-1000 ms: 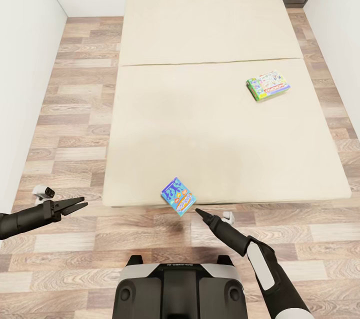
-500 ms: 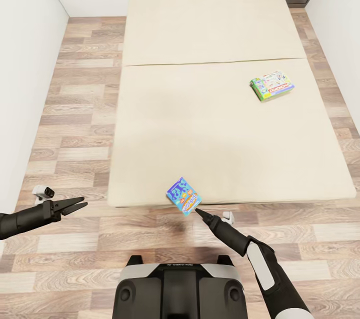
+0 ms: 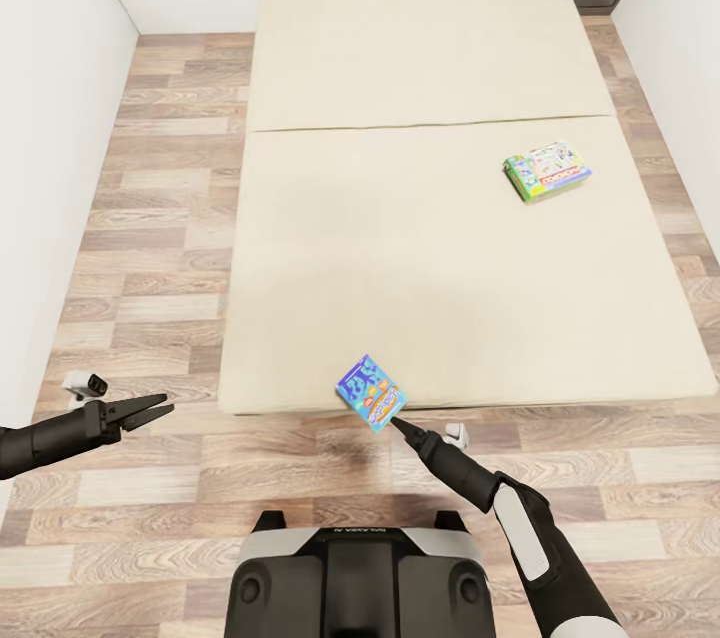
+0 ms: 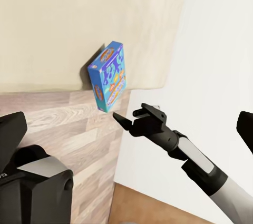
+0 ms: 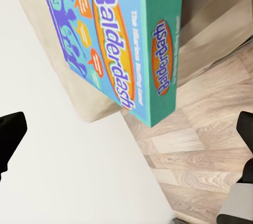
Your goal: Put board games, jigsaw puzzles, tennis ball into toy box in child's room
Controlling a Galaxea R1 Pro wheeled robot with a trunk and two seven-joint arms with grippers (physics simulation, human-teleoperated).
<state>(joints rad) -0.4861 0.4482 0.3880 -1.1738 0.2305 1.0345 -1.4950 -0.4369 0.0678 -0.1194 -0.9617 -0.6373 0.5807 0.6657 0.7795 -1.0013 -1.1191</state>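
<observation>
Since a second ago the small blue board game box (image 3: 371, 393) has come closer to the right gripper (image 3: 398, 424), and the whole scene has slid a little to the right in the head view, so the camera has moved too. Now the box sits at the near edge of the low wide bed with the plain beige mattress (image 3: 430, 258), tilted, with one corner over the edge and above the wood-plank floor (image 3: 160, 248). In the right wrist view the box (image 5: 116, 39) shows the word "Balderdash" and hangs partly past the mattress edge.

On the left of the bed there is a broad strip of bare floor up to the white wall (image 3: 50, 118). On the right the floor strip is more narrow. Between the bed and the robot's dark base (image 3: 358, 573) the floor is open.

I count two game boxes on the bed: the blue one, and one green-white-red board game box (image 3: 546, 170) lying flat near the right edge, well apart from the first.

The right arm reaches forward and its tip is just beside the lower corner of the blue box; whether they touch I cannot tell. Its jaws are wide open and hold nothing. The left gripper (image 3: 150, 410) is held out low at the left above the floor, pointing toward the bed, with its jaws wide apart and empty.
</observation>
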